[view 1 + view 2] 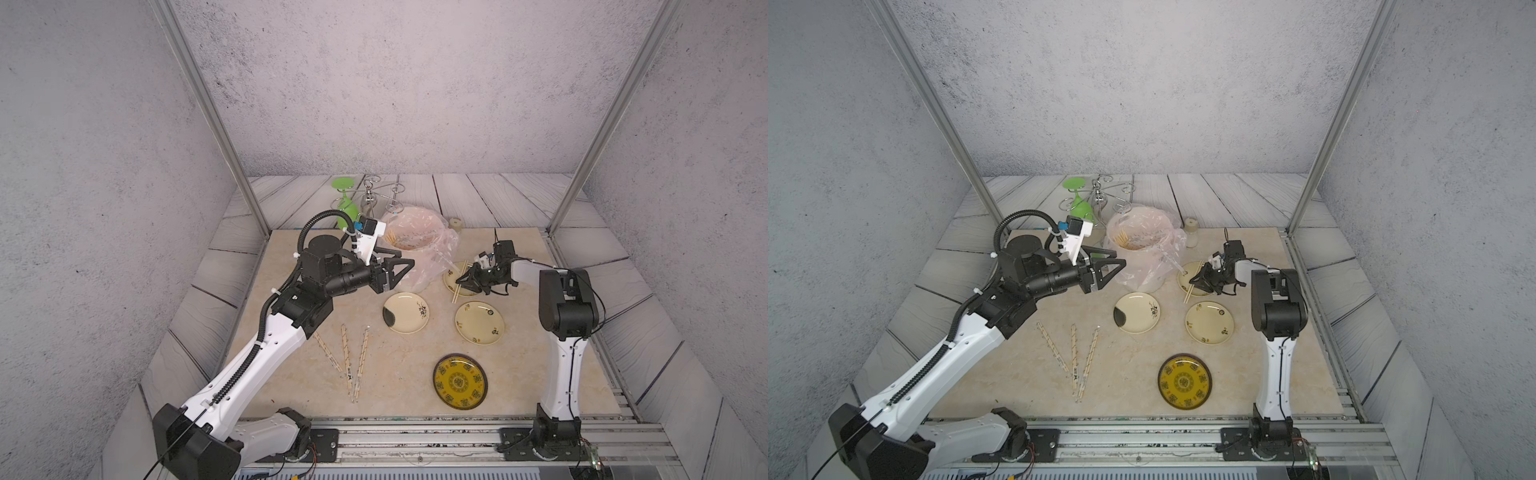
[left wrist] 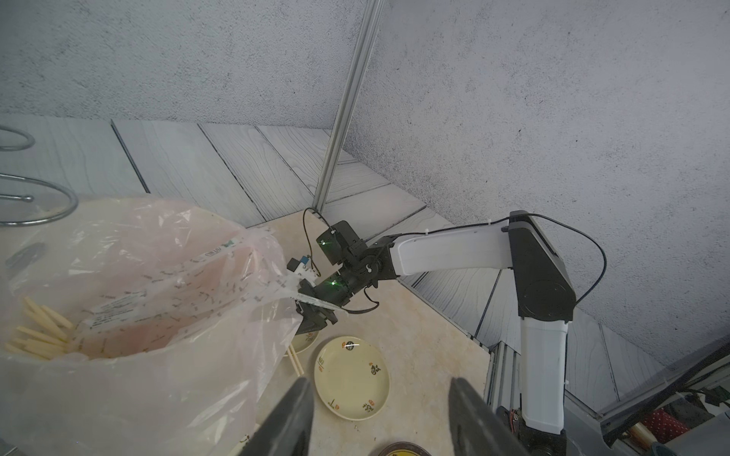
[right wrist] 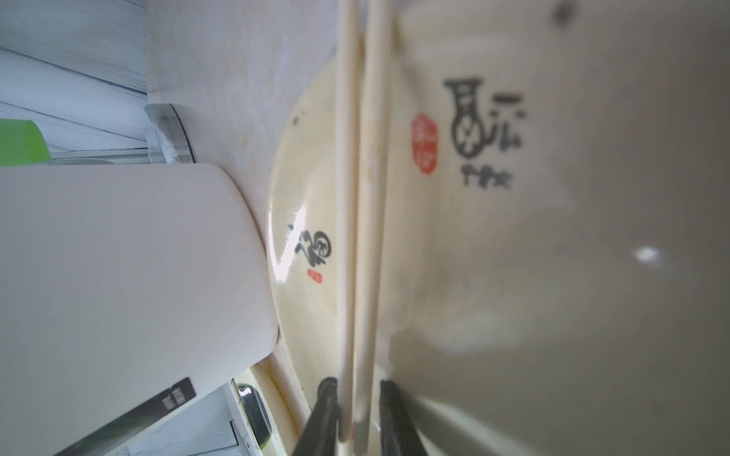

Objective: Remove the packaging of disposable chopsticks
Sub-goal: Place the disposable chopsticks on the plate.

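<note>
Left gripper is raised beside the pinkish plastic bag, jaws spread, nothing in them. Right gripper sits low over the far cream plate. Its fingers closely flank a bare chopstick pair lying across the plate; pinching or just loose, cannot tell. Three sleeved pairs lie on the table, near left. Empty sleeves are inside the bag.

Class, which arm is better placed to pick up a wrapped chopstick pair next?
Likely left. The wrapped pairs lie on its side, and the left fingers are open and empty; the right fingers straddle bare chopsticks over a plate.
</note>
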`<act>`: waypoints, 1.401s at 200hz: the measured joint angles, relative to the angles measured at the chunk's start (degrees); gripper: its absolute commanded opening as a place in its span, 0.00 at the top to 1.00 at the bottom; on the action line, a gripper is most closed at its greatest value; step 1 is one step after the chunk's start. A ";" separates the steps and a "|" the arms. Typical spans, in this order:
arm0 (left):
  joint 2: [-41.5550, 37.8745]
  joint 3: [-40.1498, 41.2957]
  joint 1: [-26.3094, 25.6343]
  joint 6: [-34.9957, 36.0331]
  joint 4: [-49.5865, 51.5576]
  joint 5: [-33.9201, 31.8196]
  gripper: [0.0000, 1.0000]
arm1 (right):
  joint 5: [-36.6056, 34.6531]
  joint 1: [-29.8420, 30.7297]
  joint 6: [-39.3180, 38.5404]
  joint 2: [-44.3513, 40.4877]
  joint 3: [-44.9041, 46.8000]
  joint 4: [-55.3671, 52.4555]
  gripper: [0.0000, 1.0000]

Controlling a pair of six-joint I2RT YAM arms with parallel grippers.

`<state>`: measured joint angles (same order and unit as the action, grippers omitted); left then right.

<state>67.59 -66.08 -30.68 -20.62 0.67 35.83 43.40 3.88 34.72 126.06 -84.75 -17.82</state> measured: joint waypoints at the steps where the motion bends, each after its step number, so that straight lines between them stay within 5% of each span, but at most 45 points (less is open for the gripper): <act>1: 0.00 0.00 0.02 0.02 0.00 0.00 0.43 | 0.00 0.00 0.00 0.00 0.00 0.00 0.77; 280: -0.04 0.00 0.00 0.15 0.02 -0.72 0.43 | -6.08 -0.11 -0.96 -10.97 7.28 -3.67 0.63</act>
<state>67.55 -66.08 -30.68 -20.47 0.69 35.11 37.32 3.77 33.76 115.09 -77.47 -21.50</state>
